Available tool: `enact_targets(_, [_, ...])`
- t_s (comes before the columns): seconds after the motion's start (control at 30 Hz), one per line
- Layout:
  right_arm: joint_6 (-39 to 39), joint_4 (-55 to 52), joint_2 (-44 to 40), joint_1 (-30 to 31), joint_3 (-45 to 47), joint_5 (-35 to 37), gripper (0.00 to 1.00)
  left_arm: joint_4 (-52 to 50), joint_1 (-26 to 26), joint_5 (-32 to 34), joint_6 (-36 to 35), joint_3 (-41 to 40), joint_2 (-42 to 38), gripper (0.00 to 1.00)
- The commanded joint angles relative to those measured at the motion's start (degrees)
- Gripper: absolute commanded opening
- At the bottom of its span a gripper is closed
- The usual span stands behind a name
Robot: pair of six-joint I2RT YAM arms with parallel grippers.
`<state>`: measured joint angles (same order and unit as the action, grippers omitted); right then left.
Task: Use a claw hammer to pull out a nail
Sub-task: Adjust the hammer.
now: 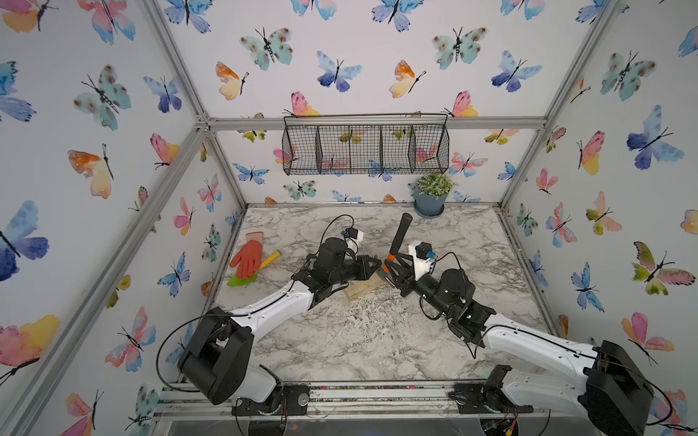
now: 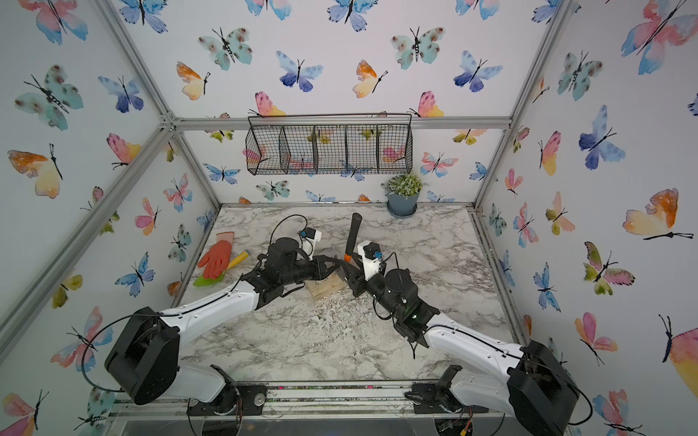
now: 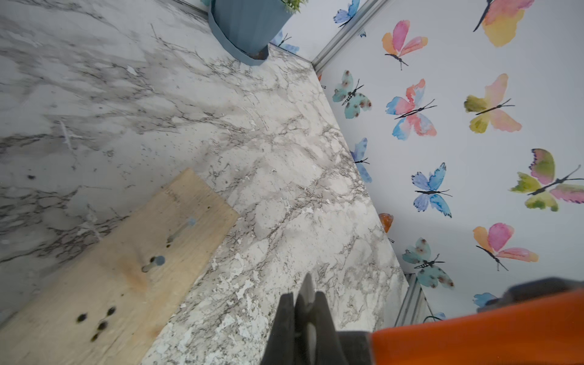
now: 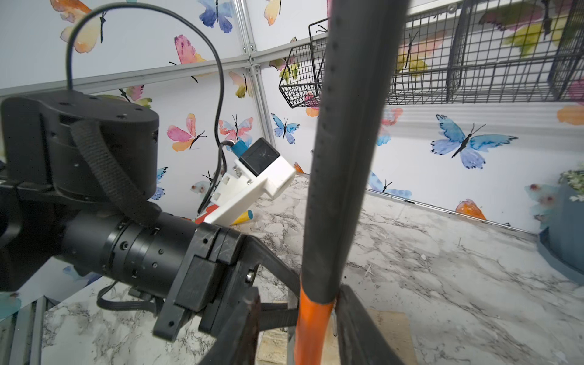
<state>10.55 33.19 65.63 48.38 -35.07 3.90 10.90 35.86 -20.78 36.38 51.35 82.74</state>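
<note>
- Bright, even, soft light in both top views; only faint shadows fall on the marble table (image 1: pixel 359 339).
- Wide-angle stretch at the edges: wallpaper (image 2: pixel 661 26) butterflies swell in the corners.
- Left wrist view is smeared, and the wooden board (image 3: pixel 110 284) and its nails look soft.
- The claw hammer (image 4: pixel 344 151) sits close to the lens in the right wrist view, its handle out of focus.
- No harsh glare anywhere.

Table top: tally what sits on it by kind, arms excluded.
Claw hammer: 1
Yellow-handled green tool: 1
Orange glove: 1
Wooden board: 1
Nails in the board: 2
Potted plant: 1
Total: 7
</note>
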Motion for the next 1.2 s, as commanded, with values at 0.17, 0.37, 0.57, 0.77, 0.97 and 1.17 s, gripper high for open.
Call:
enact_targets(0.17, [-0.17,-19.76,-2.93,0.23,-7.23,6.43,0.59,-7.38,-2.59,4.69,-9.05,4.85,-0.80,0.00])
enact_targets(0.37, [0.52,-36.63,-2.05,-0.51,-18.18,6.22,0.65,-10.05,-5.06,5.39,-11.93,4.97,-0.43,0.00])
enact_targets(0.57, [-1.20,-49.16,-1.18,-1.73,-28.94,5.02,0.65,-14.26,-6.23,9.54,-17.10,6.67,-0.33,0.00])
enact_targets(0.77, [-1.83,-64.01,5.05,-2.62,-44.47,3.49,0.65,-19.06,-6.28,14.15,-23.92,9.75,-0.34,0.00])
enact_targets(0.97, [-0.79,-77.07,14.26,-7.57,-60.56,-8.39,0.65,-22.08,-6.05,15.70,-31.22,12.16,-1.47,0.00])
enact_targets(1.17, [-1.34,-84.41,22.06,-10.14,-68.59,-13.56,0.66,-23.34,-5.71,13.18,-37.78,12.74,-2.90,0.00])
